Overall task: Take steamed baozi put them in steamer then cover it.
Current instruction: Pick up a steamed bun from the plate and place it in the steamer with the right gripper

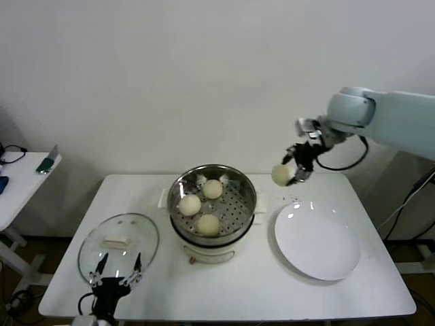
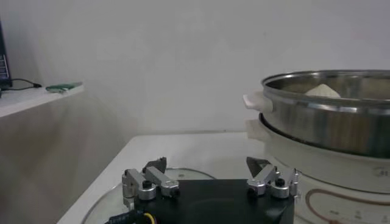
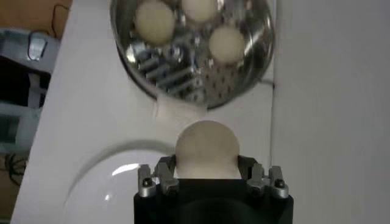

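Observation:
The steel steamer (image 1: pixel 241 185) stands mid-table on its cream base and holds three baozi (image 1: pixel 209 223). My right gripper (image 1: pixel 297 171) is shut on a fourth baozi (image 1: pixel 281 174) and holds it in the air to the right of the steamer, above the table's far right part. In the right wrist view the held baozi (image 3: pixel 206 147) sits between the fingers (image 3: pixel 163 168), with the steamer (image 3: pixel 195 91) beyond it. The glass cover (image 1: pixel 119 248) with its white handle lies flat at the front left. My left gripper (image 1: pixel 115 273) is open, held in the air over the front part of the cover.
An empty white plate (image 1: pixel 317 241) lies to the right of the steamer. A side table (image 1: pixel 17 178) with small items stands at the far left. The steamer's side (image 2: pixel 329 122) shows close in the left wrist view.

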